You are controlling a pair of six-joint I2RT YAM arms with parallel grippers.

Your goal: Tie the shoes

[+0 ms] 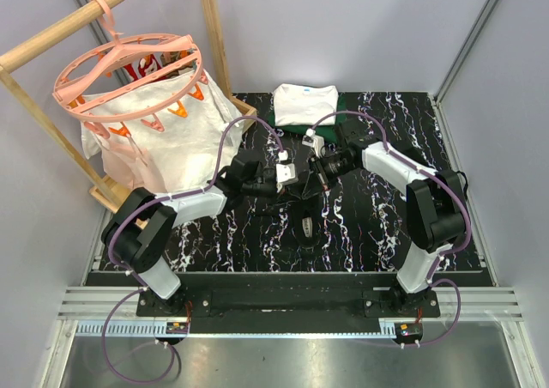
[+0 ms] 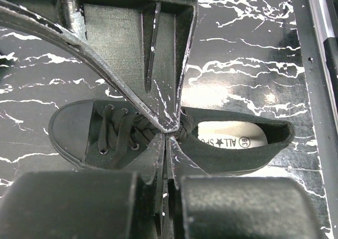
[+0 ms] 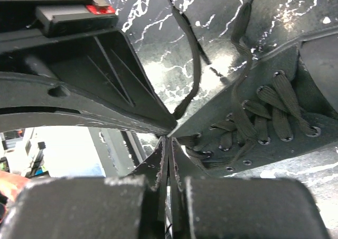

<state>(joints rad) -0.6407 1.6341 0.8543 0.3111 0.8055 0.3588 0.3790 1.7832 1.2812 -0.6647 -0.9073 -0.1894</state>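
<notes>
The black sneaker (image 2: 232, 149) lies on its sole on the marbled table, toe to the left in the left wrist view, with its pale insole (image 2: 232, 136) showing. In the top view it sits just below the two grippers (image 1: 307, 225). My left gripper (image 2: 167, 136) is shut over the eyelets, with a black lace pinched between its fingers. My right gripper (image 3: 169, 139) is shut tip to tip against it, on a lace at the shoe's (image 3: 274, 64) lacing. A loose lace end (image 3: 193, 70) hangs from the left gripper's tip. In the top view both grippers meet at mid-table: the left gripper (image 1: 298, 182) and the right gripper (image 1: 310, 182).
Folded white and dark green clothes (image 1: 304, 103) lie at the table's back edge. A pink clip hanger (image 1: 129, 70) with white cloth (image 1: 184, 148) hangs on a wooden frame (image 1: 214, 27) at the back left. Grey walls close in both sides.
</notes>
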